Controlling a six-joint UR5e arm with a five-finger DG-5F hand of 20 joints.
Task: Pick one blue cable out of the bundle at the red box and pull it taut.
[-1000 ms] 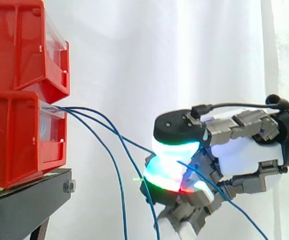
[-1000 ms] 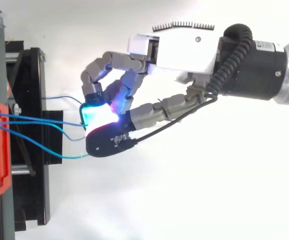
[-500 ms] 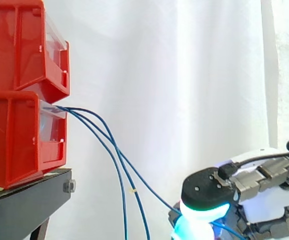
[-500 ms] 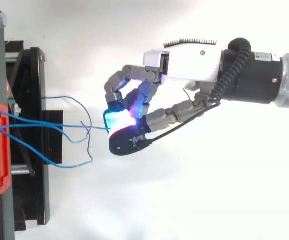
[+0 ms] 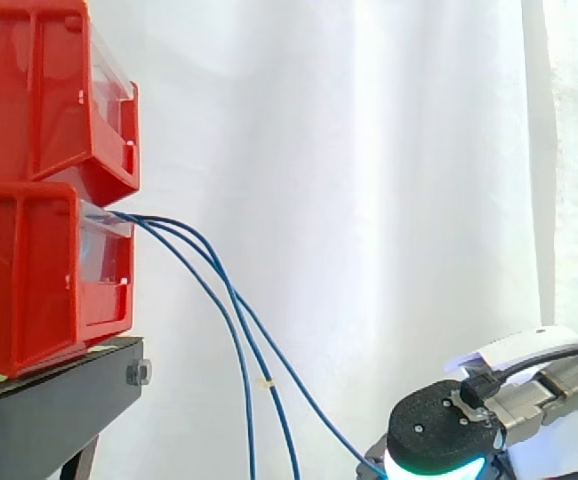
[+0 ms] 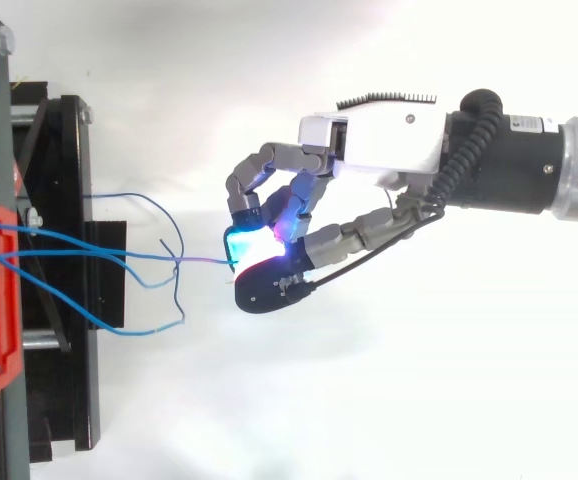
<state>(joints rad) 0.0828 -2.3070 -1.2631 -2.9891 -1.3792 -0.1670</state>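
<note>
- I find the hand (image 6: 374, 150) well out from the stand's front edge, its fingers (image 6: 261, 172) curled, with the glowing pads (image 6: 250, 240) pinching one blue cable (image 6: 194, 261).
- That cable leaves the lower red box (image 5: 39, 280) at the stand's (image 5: 49, 400) front edge and slopes down to the hand. I judge it nearly straight, with a slight bow just outside the box.
- Risk one: the strand is thin and only the pad tips hold it. A harder pull may slide it out of the pinch.
- Risk two: the other two cables (image 5: 251, 420) hang just beside it, and one loops close to the held strand in the top view. If they cross, the pull drags them along. I cannot tell whether they touch.
- Risk three: the cable bears on the box's front lip. Too much tension may tip or shift the box towards the stand's edge, or pull the cable free inside it.
</note>
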